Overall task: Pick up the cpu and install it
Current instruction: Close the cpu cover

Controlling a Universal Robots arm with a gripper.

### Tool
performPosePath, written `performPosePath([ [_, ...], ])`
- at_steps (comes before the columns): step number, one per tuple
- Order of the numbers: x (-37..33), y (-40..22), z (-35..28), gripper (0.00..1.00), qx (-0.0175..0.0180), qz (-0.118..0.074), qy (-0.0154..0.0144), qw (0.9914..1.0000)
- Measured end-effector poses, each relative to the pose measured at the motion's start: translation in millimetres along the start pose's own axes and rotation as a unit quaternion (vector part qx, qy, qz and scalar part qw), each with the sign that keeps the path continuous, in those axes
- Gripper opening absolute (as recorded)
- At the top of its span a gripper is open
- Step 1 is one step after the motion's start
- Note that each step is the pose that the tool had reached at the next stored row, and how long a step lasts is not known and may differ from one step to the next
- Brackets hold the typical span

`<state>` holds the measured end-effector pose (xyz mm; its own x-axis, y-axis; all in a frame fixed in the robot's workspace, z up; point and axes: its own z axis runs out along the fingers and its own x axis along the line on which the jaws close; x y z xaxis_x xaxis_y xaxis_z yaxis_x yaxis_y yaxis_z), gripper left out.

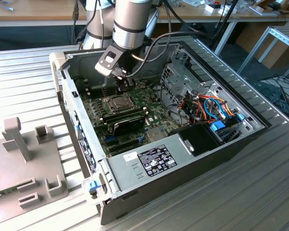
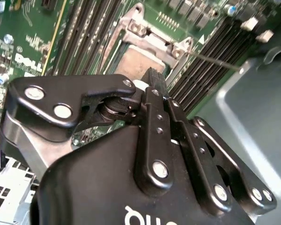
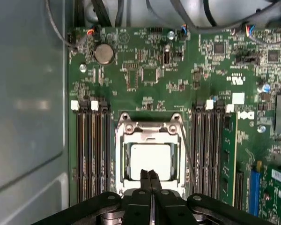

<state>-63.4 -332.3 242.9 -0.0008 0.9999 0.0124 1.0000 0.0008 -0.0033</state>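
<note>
now closed fingers point(image 3: 144, 179) hover above the seated cpu point(image 3: 151, 158).

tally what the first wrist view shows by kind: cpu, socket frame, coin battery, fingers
cpu: 1
socket frame: 1
coin battery: 1
fingers: 2
total: 5
</note>
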Motion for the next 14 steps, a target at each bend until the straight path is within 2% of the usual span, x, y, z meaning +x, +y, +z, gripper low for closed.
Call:
performPosePath([
  [1, 0.0, -4.4, 1.2, 0.11, 0.0006, 0.000, 0.0000, 1.00000],
  [3, -0.1, -7.6, 4.6, 0.11, 0.0036, 0.000, 0.0000, 0.99999],
  [5, -0.2, -8.6, 9.0, 0.11, 0.0078, 0.000, 0.0000, 0.99997],
  [8, -0.2, -10.0, 13.2, 0.11, 0.0120, 0.000, 0.0000, 0.99993],
  [14, -0.3, -11.6, 14.7, 0.11, 0.0125, 0.000, 0.0002, 0.99992],
])
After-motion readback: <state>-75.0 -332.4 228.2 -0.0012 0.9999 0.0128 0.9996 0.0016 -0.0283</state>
